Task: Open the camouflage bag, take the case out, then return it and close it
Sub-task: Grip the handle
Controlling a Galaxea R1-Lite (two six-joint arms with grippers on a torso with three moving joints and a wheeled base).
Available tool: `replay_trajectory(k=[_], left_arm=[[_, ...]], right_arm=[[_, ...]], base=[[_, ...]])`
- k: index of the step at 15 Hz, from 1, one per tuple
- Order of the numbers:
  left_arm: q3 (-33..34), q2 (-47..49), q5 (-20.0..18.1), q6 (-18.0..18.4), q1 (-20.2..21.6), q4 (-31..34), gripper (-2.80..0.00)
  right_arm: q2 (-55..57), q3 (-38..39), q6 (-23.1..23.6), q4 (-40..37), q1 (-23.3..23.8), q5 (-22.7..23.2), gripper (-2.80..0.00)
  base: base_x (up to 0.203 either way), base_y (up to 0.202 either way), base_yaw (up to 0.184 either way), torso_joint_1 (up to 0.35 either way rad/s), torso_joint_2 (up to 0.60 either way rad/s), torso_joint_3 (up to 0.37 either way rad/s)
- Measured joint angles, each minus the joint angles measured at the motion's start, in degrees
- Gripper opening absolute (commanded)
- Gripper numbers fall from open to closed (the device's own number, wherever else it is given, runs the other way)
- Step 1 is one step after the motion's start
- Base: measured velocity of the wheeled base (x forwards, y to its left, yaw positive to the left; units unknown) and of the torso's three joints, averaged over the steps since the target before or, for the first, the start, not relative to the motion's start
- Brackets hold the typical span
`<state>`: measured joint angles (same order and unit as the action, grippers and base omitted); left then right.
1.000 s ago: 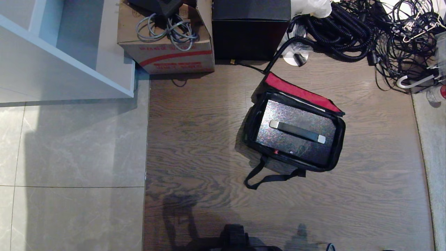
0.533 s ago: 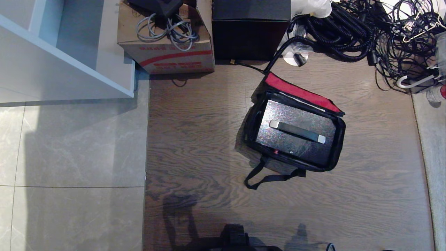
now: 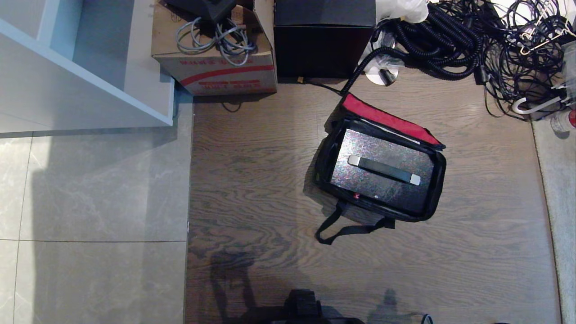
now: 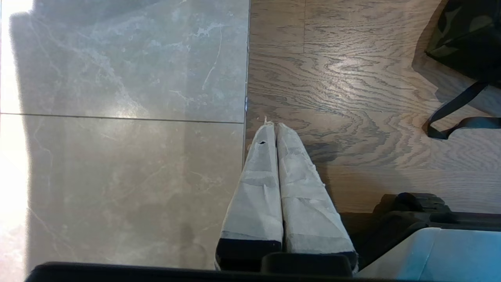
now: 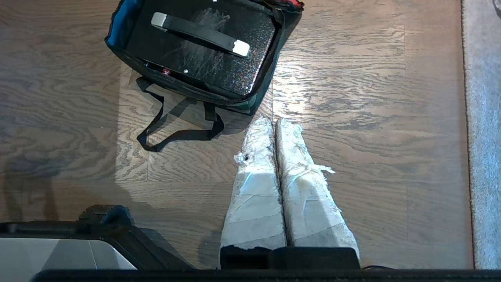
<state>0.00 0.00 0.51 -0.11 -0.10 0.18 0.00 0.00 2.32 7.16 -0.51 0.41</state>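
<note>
Wood-grain flooring [image 3: 252, 180] meets pale tile [image 3: 90, 202] on the robot's left, and the camouflage bag [image 3: 438, 175] lies unzipped on the wood, its red-lined lid [image 3: 387, 119] flipped toward the far side where a cardboard carton [image 3: 216, 67], a black box [image 3: 324, 40] and tangled cables [image 3: 450, 40] sit. Inside rests the glittery case [image 3: 382, 173], handle [image 3: 384, 169] up. Both arms hang parked: left gripper [image 4: 276, 127] clenched over the tile seam, right gripper [image 5: 274, 122] clenched just beside the bag, grasping nothing.

Sharp frames, perhaps window glare

Glittery glossy case [image 3: 382, 173], fabric bag [image 3: 438, 180]
</note>
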Motion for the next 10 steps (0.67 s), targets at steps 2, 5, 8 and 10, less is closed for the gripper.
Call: replay_trajectory(k=[2,5,8,10], left_arm=[[0.0,0.0,0.0,-0.4,0.0,0.1,-2.8],[0.0,0.0,0.0,-0.4,0.0,0.1,-2.8],[0.0,0.0,0.0,-0.5,0.0,0.1,-2.8],[0.0,0.0,0.0,-0.6,0.0,0.1,-2.8]], right_arm=[[0.0,0.0,0.0,0.0,0.0,0.0,-2.8],[0.0,0.0,0.0,0.0,0.0,0.0,-2.8],[0.0,0.0,0.0,0.0,0.0,0.0,-2.8],[0.0,0.0,0.0,0.0,0.0,0.0,-2.8]], base=[[0.0,0.0,0.0,0.003,0.0,0.034],[0.0,0.0,0.0,0.002,0.0,0.152],[0.0,0.0,0.0,0.003,0.0,0.195],[0.0,0.0,0.0,0.005,0.0,0.205]])
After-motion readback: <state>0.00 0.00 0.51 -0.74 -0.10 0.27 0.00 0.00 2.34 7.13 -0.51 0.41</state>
